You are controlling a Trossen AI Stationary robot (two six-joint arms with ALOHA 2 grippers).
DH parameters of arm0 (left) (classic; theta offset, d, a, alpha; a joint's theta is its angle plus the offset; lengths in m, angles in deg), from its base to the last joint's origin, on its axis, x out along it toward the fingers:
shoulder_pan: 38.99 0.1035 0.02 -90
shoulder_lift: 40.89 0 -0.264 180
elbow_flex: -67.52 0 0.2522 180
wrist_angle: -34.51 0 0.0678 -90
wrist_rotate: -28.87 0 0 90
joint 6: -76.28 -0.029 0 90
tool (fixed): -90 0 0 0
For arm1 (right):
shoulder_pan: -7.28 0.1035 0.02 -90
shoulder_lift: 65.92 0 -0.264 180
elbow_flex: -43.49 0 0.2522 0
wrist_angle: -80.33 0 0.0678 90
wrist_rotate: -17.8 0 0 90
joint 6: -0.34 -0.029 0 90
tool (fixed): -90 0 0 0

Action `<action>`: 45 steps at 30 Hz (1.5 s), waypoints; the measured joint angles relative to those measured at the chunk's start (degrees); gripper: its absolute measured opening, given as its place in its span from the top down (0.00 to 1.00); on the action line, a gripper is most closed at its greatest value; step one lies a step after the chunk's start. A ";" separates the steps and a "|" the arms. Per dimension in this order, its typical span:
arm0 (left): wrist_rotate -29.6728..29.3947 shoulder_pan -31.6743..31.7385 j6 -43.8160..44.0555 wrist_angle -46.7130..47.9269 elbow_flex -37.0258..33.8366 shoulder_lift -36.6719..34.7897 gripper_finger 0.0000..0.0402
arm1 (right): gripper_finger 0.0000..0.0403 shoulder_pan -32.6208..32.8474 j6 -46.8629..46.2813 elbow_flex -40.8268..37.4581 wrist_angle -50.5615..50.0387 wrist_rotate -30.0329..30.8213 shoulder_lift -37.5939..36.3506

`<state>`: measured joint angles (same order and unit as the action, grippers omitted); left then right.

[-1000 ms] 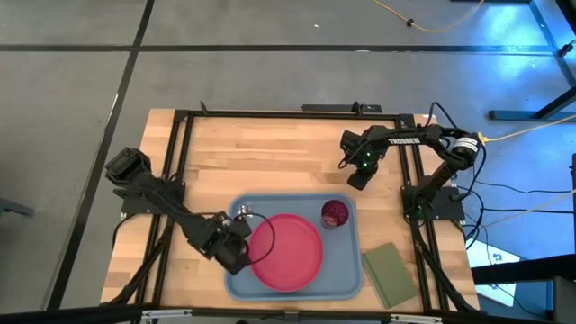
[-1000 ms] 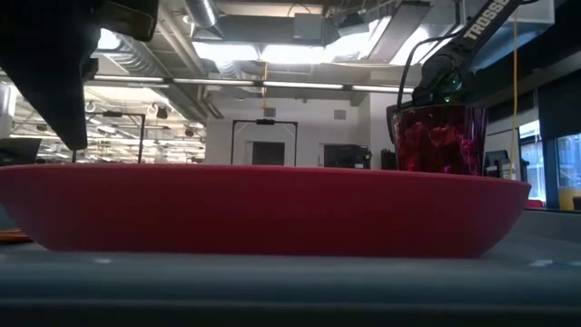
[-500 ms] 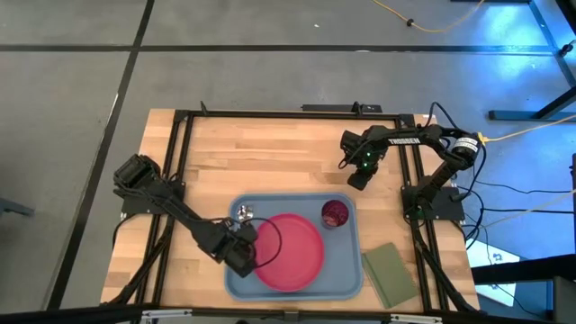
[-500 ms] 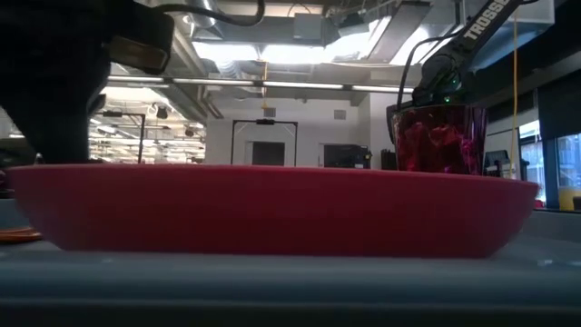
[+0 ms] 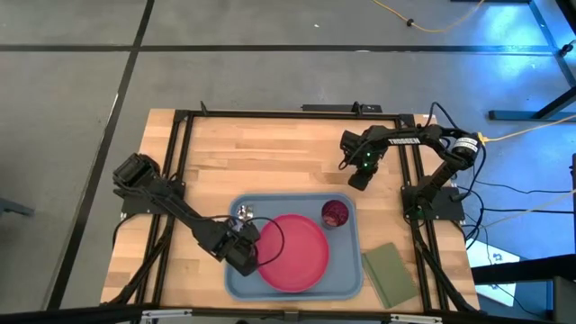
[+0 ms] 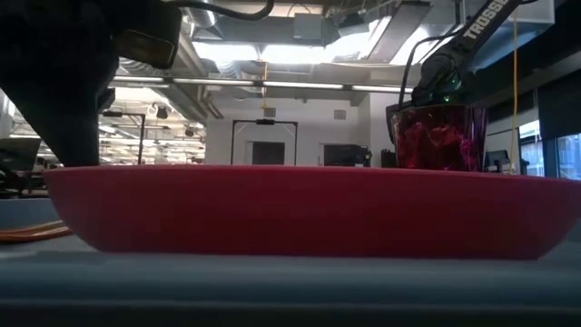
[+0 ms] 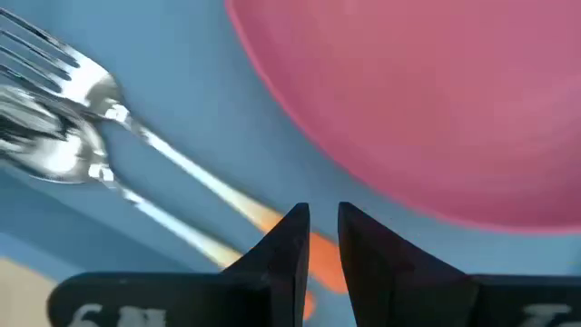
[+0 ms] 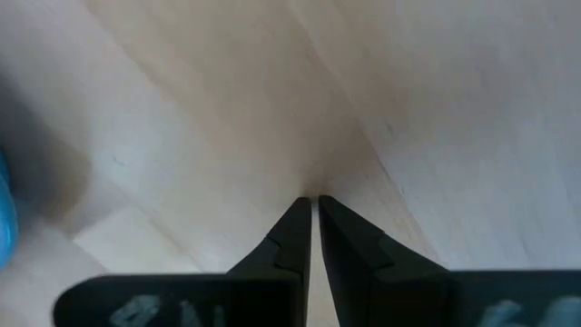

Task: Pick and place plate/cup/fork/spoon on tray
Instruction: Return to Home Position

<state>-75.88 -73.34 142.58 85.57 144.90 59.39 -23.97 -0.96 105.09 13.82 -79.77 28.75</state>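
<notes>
The plate [image 5: 292,252] lies flat in the tray [image 5: 346,263], its rim just ahead of the left gripper [image 7: 322,213], whose jaws stand almost together with nothing between them. The fork [image 7: 64,68] and spoon [image 7: 45,154] lie side by side on the tray floor, and their orange handles pass beneath those jaws. The cup [image 5: 335,213] stands across the plate from them. The right gripper [image 8: 314,202], jaws together, hangs over the bare table [image 5: 270,153], apart from the tray.

High camera looks straight down; low camera sits close, level with the plate [image 6: 300,213], which both show
</notes>
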 joint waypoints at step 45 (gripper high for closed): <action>-17.52 3.72 -32.36 10.44 -0.87 -32.84 0.86 | 0.92 6.44 10.25 5.46 4.92 -48.68 -49.00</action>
<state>-93.41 -69.62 110.23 96.01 144.03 26.55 -17.53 9.29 110.55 18.74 -128.44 -20.25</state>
